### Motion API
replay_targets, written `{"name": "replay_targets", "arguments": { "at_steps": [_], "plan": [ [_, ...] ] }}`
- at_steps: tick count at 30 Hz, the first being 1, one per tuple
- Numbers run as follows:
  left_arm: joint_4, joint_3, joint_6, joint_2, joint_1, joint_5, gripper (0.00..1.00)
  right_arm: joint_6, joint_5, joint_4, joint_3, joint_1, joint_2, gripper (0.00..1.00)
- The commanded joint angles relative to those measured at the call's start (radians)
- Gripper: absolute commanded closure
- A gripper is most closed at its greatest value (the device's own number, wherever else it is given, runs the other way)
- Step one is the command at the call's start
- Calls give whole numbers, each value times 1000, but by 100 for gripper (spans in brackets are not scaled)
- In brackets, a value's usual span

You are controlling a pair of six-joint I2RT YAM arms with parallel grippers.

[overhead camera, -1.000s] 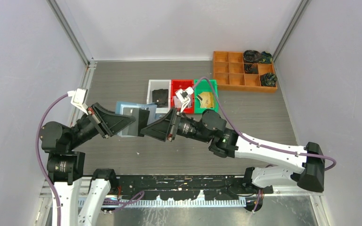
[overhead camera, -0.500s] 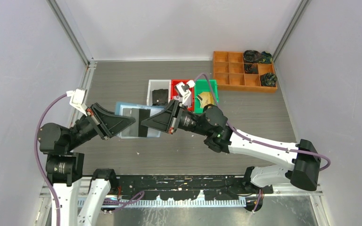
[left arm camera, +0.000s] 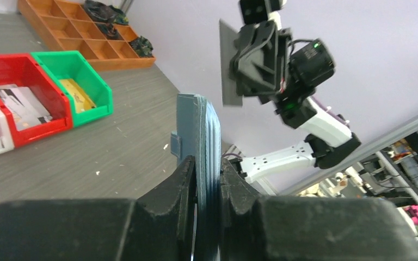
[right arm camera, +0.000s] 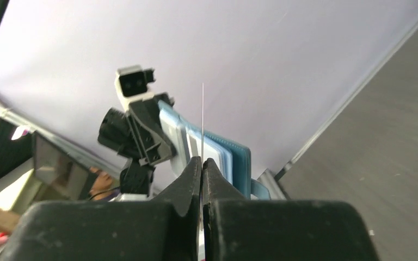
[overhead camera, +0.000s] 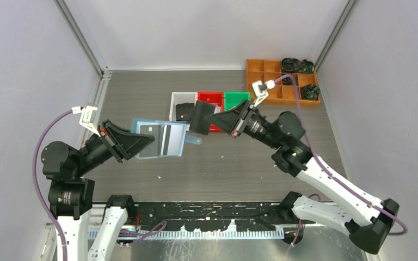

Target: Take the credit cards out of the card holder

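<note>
Left tool (left arm camera: 208, 166) clamps the card holder (left arm camera: 198, 125); right tool (right arm camera: 202, 163) pinches a thin, stiff, probably slippery card (overhead camera: 201, 117) by its edge.

The light-blue translucent plastic folding card holder (overhead camera: 152, 138) is in the air over the left middle of the table, clamped at its left edge in the left gripper (overhead camera: 144, 142). It is open, with its fan-like pockets facing up, and its small tab (overhead camera: 195, 141) points to the right. A pale card (overhead camera: 155, 144) with a dark stripe sits in the pockets. A thin grey plastic card (overhead camera: 201, 117) is fully out, tilted, just right of the holder and apart from it. The right gripper (overhead camera: 217, 120) pinches its right edge.
</note>
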Motion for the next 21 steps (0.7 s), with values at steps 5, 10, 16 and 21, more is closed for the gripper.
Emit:
{"name": "replay_targets", "arguments": {
  "at_steps": [5, 10, 16, 21],
  "plan": [
    [-47, 44, 165, -15, -3, -37, 100, -264, 11, -538, 296, -182, 119, 99],
    [-35, 37, 146, -8, -3, -16, 100, -356, 41, -599, 431, -192, 391, 99],
    [-6, 24, 131, -2, -2, 11, 100, -433, 86, -634, 638, -193, 731, 99],
    [1, 15, 127, -5, -3, 42, 100, -465, 111, -671, 836, -194, 974, 99]
  ]
}}
